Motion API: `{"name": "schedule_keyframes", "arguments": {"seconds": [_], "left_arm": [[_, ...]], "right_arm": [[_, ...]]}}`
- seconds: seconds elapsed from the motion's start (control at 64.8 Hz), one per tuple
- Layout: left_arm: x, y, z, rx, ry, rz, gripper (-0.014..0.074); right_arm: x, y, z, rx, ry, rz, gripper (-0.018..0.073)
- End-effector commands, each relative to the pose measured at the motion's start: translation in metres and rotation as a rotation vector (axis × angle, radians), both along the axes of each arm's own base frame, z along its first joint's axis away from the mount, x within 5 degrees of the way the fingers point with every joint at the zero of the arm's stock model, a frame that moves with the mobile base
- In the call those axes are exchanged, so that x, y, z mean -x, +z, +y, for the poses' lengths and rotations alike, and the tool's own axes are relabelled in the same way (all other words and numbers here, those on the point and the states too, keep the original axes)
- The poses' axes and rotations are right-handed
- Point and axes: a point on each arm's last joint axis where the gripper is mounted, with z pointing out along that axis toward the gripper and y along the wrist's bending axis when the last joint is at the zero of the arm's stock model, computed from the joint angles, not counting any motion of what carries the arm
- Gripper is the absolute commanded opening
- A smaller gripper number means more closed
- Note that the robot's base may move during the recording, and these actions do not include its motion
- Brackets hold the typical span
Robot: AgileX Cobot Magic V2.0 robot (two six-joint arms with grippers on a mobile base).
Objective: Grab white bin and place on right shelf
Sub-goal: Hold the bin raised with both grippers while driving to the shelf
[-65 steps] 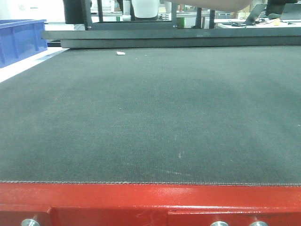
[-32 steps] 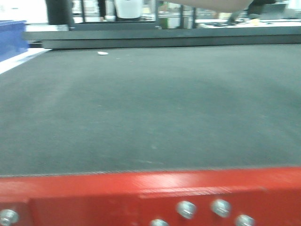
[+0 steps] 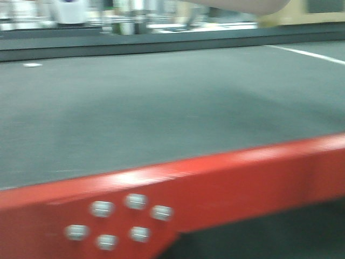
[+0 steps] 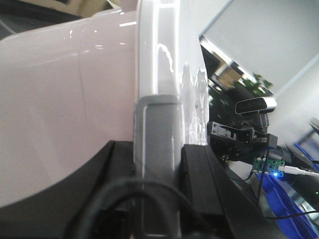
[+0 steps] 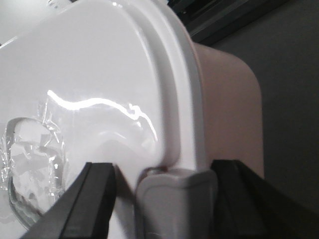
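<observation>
Latches [image 4: 154,149] on the white bin [image 4: 60,99] lid rim sit clamped inside the left pincer [image 4: 157,167] and the right pincer [image 5: 164,191], both gripping it.

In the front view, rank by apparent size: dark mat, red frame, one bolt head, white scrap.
1. dark mat
2. red frame
3. one bolt head
4. white scrap
</observation>
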Motion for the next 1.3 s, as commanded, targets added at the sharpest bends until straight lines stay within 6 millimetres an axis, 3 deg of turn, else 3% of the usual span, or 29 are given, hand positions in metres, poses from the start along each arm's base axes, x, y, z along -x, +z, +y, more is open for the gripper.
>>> {"name": "schedule_keyframes", "arguments": {"seconds": [0.0, 1.282], "left_arm": [[0.0465, 0.0269, -0.0217, 0.062, -0.330, -0.091, -0.0117], [0.0465, 0.0269, -0.0217, 0.062, -0.330, -0.091, -0.0117]], "right_arm": [[0.0295, 0.0347, 0.0261, -0.122, 0.229, -0.112, 0.0055], [0.0295, 0.0347, 0.0261, -0.122, 0.229, -0.112, 0.0055]]}}
